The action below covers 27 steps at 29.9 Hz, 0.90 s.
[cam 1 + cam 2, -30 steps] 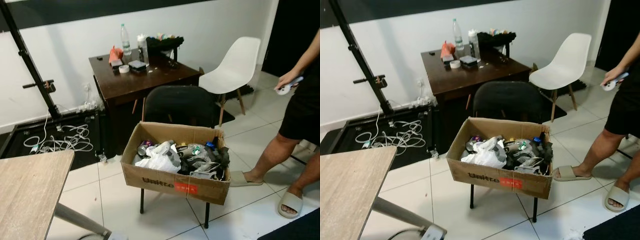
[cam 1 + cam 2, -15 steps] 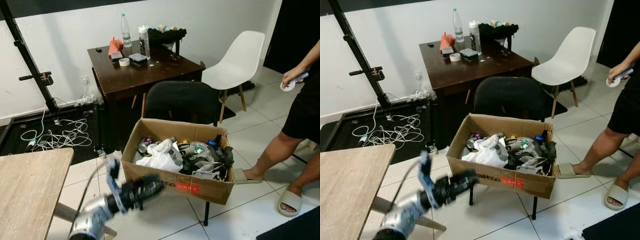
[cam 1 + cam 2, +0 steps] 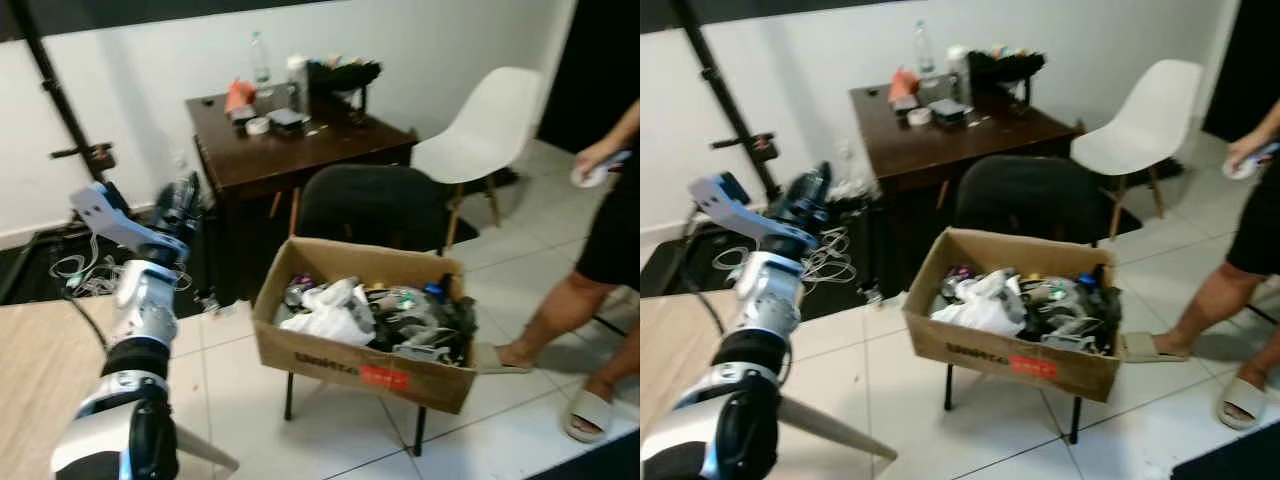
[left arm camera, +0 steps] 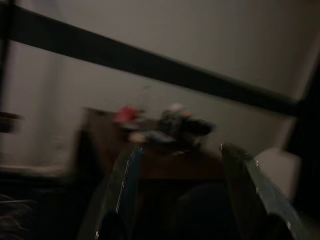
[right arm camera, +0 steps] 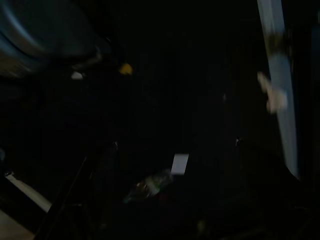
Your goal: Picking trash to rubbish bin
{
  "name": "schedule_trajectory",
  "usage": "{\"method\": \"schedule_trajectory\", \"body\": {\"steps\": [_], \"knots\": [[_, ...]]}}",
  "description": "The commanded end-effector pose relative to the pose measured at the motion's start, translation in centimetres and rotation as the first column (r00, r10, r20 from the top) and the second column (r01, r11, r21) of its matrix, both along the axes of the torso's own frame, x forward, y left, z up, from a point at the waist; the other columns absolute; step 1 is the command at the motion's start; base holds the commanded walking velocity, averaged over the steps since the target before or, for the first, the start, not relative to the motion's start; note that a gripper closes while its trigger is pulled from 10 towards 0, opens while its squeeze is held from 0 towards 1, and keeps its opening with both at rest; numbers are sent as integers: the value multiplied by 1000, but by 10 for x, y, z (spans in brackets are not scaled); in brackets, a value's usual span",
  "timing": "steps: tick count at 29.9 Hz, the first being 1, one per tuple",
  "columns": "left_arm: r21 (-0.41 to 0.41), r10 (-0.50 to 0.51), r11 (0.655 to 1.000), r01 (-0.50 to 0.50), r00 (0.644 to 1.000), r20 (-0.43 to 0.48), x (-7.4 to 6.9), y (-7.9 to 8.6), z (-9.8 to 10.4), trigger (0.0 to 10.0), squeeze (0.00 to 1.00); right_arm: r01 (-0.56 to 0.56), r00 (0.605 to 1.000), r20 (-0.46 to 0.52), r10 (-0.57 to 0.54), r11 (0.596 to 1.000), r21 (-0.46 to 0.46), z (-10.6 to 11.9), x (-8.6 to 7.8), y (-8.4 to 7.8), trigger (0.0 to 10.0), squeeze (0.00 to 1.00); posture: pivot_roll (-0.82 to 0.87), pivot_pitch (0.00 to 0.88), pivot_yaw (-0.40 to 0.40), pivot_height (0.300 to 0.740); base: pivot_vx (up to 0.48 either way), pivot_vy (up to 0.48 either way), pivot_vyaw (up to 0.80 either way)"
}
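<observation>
**Left gripper**: raised at the left of the scene, its silver arm stretching up and away from you, black fingers aimed at the far wall. In the left wrist view the two fingers stand spread with clear space between them and nothing held.

**Right gripper**: its wrist view is almost black, so you cannot tell how its fingers stand.

**Cardboard box**: serves as the rubbish bin, resting on a black chair at centre. It lies to the right of your left gripper, lower and farther away. Its long axis runs left to right, with the right end slightly nearer you.

**Trash**: heaped inside the box, including a white plastic bag toward the left and dark items toward the right.

**Loose trash**: you have none evident on the floor tiles; you would likely need to look elsewhere.

**Edges and room:**
- Wooden tabletop, near left, close under your left arm.
- Dark desk, far centre, behind the chair.
- White chair, far right.
- A person's legs, right of the box; keep sweeps away from that side.
- Open tile floor in front of the box.
</observation>
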<state>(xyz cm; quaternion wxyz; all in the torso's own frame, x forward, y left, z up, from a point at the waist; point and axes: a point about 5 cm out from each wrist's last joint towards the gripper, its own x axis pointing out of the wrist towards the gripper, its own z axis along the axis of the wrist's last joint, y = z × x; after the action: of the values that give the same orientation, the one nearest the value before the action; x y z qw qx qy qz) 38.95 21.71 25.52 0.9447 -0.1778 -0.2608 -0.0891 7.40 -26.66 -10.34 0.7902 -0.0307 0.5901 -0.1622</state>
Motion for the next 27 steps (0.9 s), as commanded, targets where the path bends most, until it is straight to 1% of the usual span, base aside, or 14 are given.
{"method": "schedule_trajectory", "body": {"steps": [1, 3, 4, 6, 7, 10, 11, 13, 14, 15, 20, 22, 27], "knots": [[80, 61, 995, -61, 998, 6, 1, 3, 7, 10000, 0, -3, 1000, -6, 3, 1000, 20, -2, -3, 6, 10000, 0, -282, 100, 131, 740, 0, 0, 738], [144, 105, 984, -104, 994, -5, 4, 2, 9, 10000, 0, -2, 1000, -6, 2, 1000, 25, -3, -4, 7, 10000, 0, -286, 101, 133, 740, 0, 0, 738], [144, 105, 984, -104, 994, -5, 4, 2, 9, 10000, 0, -2, 1000, -6, 2, 1000, 25, -3, -4, 7, 10000, 0, -286, 101, 133, 740, 0, 0, 738], [211, 143, 968, -139, 990, -4, 6, 0, 11, 10000, 0, -2, 1000, -8, 2, 1000, 29, -3, -5, 8, 10000, 0, -288, 101, 134, 740, 0, 0, 738], [211, 143, 968, -139, 990, -4, 6, 0, 11, 10000, 0, -2, 1000, -8, 2, 1000, 29, -3, -5, 8, 10000, 0, -288, 101, 134, 740, 0, 0, 738], [268, 198, 945, -185, 980, -21, 8, -1, 11, 10000, 0, -4, 1000, -15, 4, 1000, 31, -4, -8, 9, 10000, 0, -290, 103, 137, 740, 0, 0, 740], [268, 198, 945, -185, 980, -21, 8, -1, 11, 10000, 0, -4, 1000, -15, 4, 1000, 31, -4, -8, 9, 10000, 0, -290, 103, 137, 740, 0, 0, 738], [309, 234, 928, -209, 971, -44, 9, -1, 8, 10000, 0, -4, 1000, -19, 5, 999, 31, -4, -9, 9, 10000, 0, -291, 102, 138, 740, 0, 0, 738], [309, 234, 928, -209, 971, -44, 9, -1, 8, 10000, 0, -4, 1000, -19, 5, 999, 31, -4, -9, 9, 10000, 0, -291, 102, 138, 740, 0, 0, 738], [330, 249, 919, -218, 967, -51, 10, -1, 6, 10000, 0, -2, 1000, -20, 3, 999, 32, -5, -10, 9, 10000, 0, -293, 102, 140, 740, 0, 0, 744], [336, 247, 918, -209, 966, -74, 11, -2, 1, 10000, 0, -2, 1000, -21, 3, 999, 32, -5, -10, 10, 10000, 0, -292, 101, 141, 740, 0, 0, 742], [344, 233, 920, -188, 968, -94, 12, -7, -5, 10000, 0, -7, 1000, -24, 8, 999, 33, -5, -11, 10, 10000, 0, -290, 102, 140, 740, 0, 0, 741], [348, 216, 922, -167, 971, -106, 12, -13, -12, 10000, 0, -18, 999, -27, 19, 999, 33, -5, -11, 10, 10000, 0, -289, 105, 135, 740, 0, 0, 740]]}}
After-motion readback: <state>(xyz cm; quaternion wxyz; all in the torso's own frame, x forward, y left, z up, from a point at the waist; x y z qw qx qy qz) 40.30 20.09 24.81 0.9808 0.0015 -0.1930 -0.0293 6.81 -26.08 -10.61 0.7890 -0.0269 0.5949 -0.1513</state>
